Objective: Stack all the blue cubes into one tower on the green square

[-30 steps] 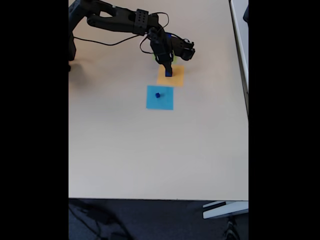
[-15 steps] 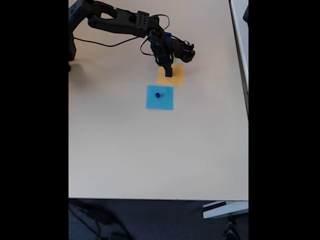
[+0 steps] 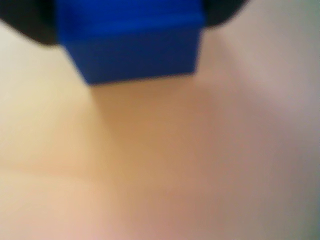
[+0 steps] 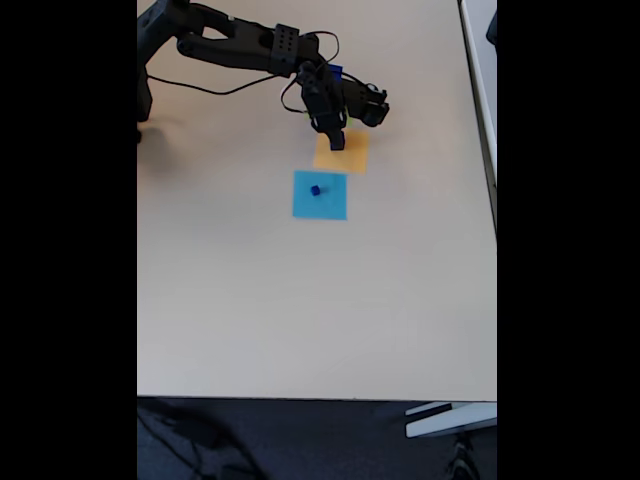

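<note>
Wrist view: a blue cube (image 3: pixel 132 42) sits clamped between my jaws, blurred, faces roughly square to the camera, no long axis. Fixed view: gripper (image 4: pixel 337 141) hangs over the orange square (image 4: pixel 350 155); smallest cube (image 4: pixel 315 189) waits on the light-blue square (image 4: pixel 320 205). Grasp step, I judge; next calls for carrying toward the green square, largely hidden behind the arm.
</note>
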Motion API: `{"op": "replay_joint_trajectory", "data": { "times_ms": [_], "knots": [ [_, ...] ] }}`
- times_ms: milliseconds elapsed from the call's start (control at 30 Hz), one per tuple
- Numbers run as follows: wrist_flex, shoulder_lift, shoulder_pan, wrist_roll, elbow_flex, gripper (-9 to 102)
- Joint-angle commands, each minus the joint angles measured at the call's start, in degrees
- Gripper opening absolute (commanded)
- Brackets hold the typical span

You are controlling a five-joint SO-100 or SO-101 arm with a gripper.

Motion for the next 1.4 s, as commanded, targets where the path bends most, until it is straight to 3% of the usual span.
{"op": "replay_joint_trajectory", "data": {
  "times_ms": [0, 533, 800, 1133, 1367],
  "knots": [
    [-0.1, 0.6, 0.4, -1.2, -4.0, 2],
    [11.2, 13.5, 0.6, 1.0, -8.4, 2],
    [14.1, 20.6, -1.2, 9.1, -10.3, 2],
    [19.4, 19.4, -7.9, 23.1, -13.7, 1],
    [22.9, 17.3, -10.4, 27.6, -15.5, 0]
  ]
}}
